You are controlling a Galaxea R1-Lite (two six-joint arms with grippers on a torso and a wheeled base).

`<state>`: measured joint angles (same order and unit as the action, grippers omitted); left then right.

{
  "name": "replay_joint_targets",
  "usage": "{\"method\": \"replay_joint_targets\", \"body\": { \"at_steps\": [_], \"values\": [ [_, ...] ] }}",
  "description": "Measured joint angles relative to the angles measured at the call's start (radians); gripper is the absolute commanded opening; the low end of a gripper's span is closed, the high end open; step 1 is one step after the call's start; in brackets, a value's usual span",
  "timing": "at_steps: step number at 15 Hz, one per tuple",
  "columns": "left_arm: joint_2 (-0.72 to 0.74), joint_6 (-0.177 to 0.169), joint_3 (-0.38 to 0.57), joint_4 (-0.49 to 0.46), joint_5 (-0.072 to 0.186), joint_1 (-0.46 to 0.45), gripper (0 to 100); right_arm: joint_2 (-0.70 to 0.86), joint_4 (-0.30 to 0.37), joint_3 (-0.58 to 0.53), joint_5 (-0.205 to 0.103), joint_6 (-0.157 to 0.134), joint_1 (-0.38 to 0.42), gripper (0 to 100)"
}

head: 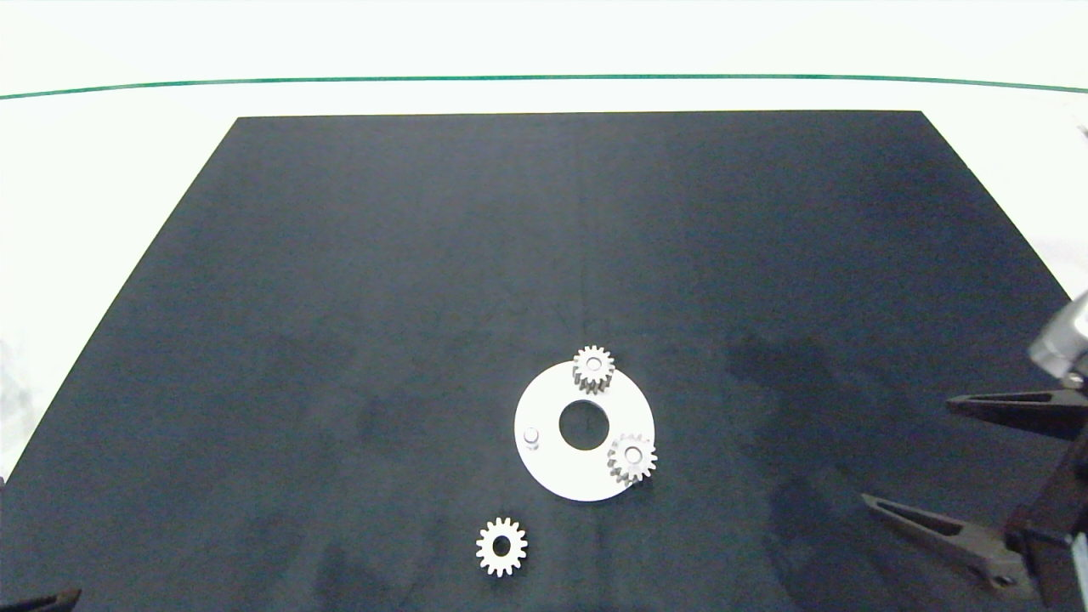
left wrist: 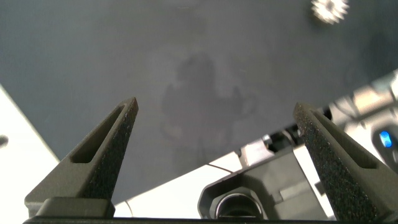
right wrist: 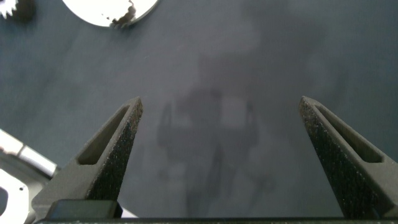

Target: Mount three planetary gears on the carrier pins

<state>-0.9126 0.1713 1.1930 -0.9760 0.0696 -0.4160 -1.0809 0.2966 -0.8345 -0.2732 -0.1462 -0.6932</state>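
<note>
Head view showed the white disc (head: 544,459) lying flat on the black mat (head: 425,297) that covered the bench (head: 102,170), toward the mat's near edge. Two of the planetary gears sat on carrier pins: one gear (head: 593,369) at the disc's far rim and a second gear (head: 631,459) at its right rim, both overhanging the rim a little. The third pin (head: 531,437) stood bare on the disc's left side, beside the large centre hole (head: 584,425). The third gear (head: 501,546) lay flat on the mat, just off the disc's near-left rim and apart from it. Well to the right of the disc, the right tool (head: 905,455) hovered near the mat's right edge with its two fingers spread wide and nothing between them; its wrist view showed the same wide gap over bare mat, with the disc's edge (right wrist: 106,12) far ahead. The left tool (left wrist: 214,109), far to the disc's near left at the mat's corner, also stood wide and empty, with the loose gear (left wrist: 329,9) in the distance.
</note>
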Motion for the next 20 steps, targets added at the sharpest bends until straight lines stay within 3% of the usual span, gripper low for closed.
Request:
{"method": "replay_joint_targets", "body": {
  "at_steps": [3,5,7,9,12,13,16,17,20],
  "values": [
    [-0.036,0.042,-0.062,0.010,0.008,-0.081,100,0.092,-0.009,0.018,0.005,-0.015,0.055,100],
    [-0.086,0.044,-0.094,0.059,0.009,-0.097,100,0.115,-0.056,0.018,0.006,-0.020,0.065,100],
    [-0.137,0.035,-0.149,0.163,0.010,-0.120,100,0.131,-0.080,0.016,0.005,-0.021,0.067,100],
    [-0.184,0.002,-0.230,0.350,0.022,-0.157,100,0.137,-0.081,0.008,0.005,-0.022,0.069,100],
    [-0.270,-0.110,-0.339,0.519,0.104,-0.269,100,0.150,-0.081,-0.006,0.005,-0.048,0.069,100],
    [-0.290,-0.122,-0.363,0.543,0.126,-0.304,100,0.153,-0.081,-0.010,0.005,-0.050,0.069,100],
    [-0.355,-0.120,-0.418,0.633,0.268,-0.409,100,0.158,-0.082,-0.026,0.006,-0.053,0.068,100],
    [-0.375,-0.109,-0.426,0.666,0.290,-0.434,100,0.158,-0.081,-0.027,0.006,-0.058,0.068,100],
    [-0.430,-0.073,-0.436,0.718,0.306,-0.495,100,0.162,-0.081,-0.029,0.006,-0.063,0.068,100]
  ]
}}
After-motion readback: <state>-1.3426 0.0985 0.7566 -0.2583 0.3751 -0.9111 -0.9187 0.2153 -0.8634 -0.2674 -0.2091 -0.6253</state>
